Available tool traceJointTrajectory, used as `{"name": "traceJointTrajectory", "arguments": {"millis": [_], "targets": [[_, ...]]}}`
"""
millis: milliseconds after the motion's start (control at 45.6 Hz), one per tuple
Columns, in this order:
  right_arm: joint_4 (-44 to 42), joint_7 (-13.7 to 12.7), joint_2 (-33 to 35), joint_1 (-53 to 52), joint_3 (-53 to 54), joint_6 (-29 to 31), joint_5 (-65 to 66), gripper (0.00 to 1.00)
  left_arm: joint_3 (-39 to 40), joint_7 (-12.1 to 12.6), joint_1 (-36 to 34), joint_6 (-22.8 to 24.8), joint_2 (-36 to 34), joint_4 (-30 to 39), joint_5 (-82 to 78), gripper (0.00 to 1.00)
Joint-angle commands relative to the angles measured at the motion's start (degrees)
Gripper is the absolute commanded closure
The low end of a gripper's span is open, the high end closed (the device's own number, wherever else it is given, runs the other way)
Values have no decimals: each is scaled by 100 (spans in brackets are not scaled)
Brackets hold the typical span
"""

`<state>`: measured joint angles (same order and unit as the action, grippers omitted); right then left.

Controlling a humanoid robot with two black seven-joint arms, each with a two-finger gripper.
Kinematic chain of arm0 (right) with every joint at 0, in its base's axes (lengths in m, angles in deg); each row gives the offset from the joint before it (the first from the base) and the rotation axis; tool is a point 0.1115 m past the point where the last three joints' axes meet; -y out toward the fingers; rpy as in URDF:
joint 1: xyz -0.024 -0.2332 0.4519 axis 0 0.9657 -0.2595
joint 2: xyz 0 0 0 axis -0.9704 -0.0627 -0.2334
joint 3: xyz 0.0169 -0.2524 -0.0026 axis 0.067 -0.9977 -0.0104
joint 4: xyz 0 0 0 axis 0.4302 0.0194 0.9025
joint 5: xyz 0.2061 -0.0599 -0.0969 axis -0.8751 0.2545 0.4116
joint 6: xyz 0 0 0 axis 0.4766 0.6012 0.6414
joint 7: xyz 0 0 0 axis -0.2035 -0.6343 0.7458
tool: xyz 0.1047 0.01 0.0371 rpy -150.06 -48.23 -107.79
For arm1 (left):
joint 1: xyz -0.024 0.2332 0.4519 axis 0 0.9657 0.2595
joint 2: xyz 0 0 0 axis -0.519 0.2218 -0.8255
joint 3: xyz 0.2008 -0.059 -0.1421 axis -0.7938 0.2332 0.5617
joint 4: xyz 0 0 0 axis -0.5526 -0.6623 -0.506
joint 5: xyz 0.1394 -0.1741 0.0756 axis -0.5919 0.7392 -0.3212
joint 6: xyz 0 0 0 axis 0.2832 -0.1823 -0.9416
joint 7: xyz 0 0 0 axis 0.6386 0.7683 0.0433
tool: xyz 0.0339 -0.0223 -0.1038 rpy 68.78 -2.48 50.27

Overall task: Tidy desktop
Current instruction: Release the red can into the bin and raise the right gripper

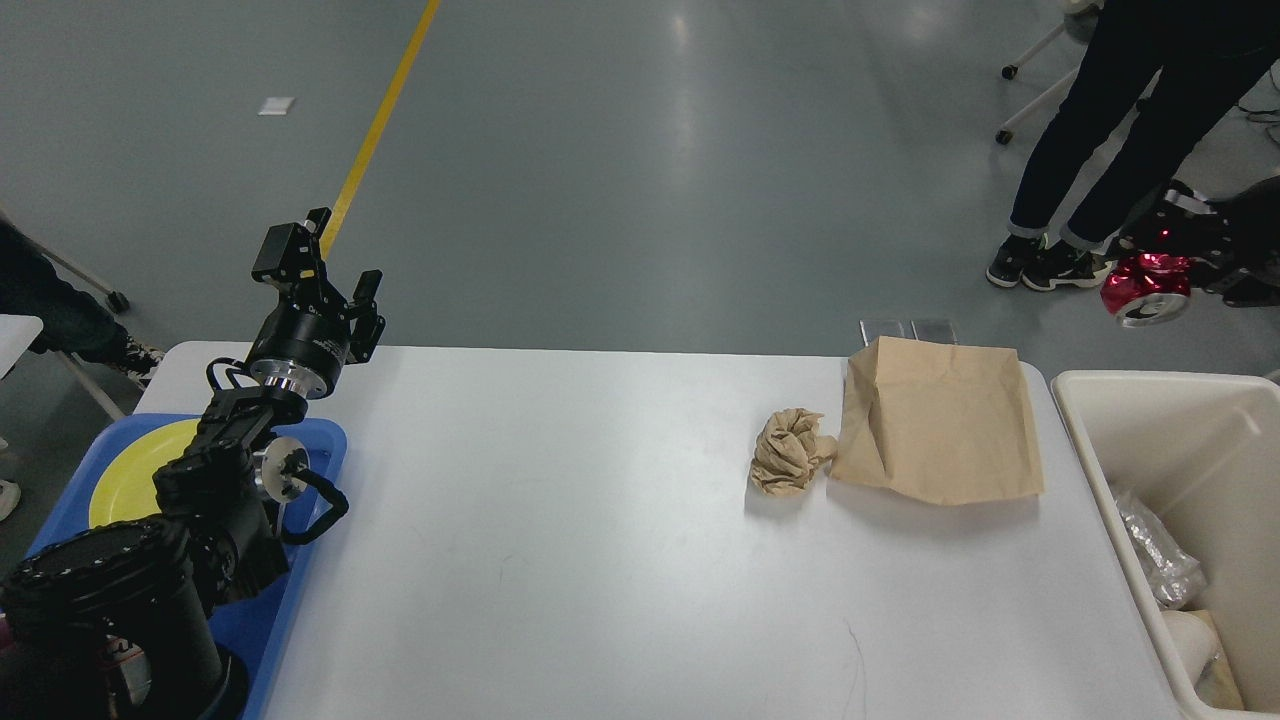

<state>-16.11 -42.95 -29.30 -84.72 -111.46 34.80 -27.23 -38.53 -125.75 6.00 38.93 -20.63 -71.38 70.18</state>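
The white desktop [600,540] holds a crumpled brown paper ball [790,452] and a flat brown paper bag [935,420] at its right far side. My right gripper [1152,268] is shut on a shiny red can [1140,288] and holds it high, beyond the table's far right corner and past the far edge of the cream bin [1085,440]. My left gripper [345,262] is raised over the table's far left corner, open and empty.
A blue tray [325,440] with a yellow plate [125,478] sits at the left edge under my left arm. The cream bin holds clear plastic wrap [1155,560] and other trash. A person's legs [1090,140] and a chair stand at the far right.
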Motion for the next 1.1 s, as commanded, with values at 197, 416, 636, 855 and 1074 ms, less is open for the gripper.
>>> {"name": "traceJointTrajectory", "arguments": {"millis": [197,416,636,855,1074], "targets": [[-2472,15,-233,4288,1984,-1547,-356,0,0,0,0,4,0,1,0,4],[-3238,15,-682,5361,2082,-1521,-347,0,0,0,0,-5,0,1,0,4],[-3142,15,-840,5204,2047,-1486,-294,0,0,0,0,-5,0,1,0,4],[-2668,6,-1569,3623,889,-1451,92,0,0,0,0,-5,0,1,0,4],[-974,6,-2308,1242,-835,-1302,75,0,0,0,0,-5,0,1,0,4]]}}
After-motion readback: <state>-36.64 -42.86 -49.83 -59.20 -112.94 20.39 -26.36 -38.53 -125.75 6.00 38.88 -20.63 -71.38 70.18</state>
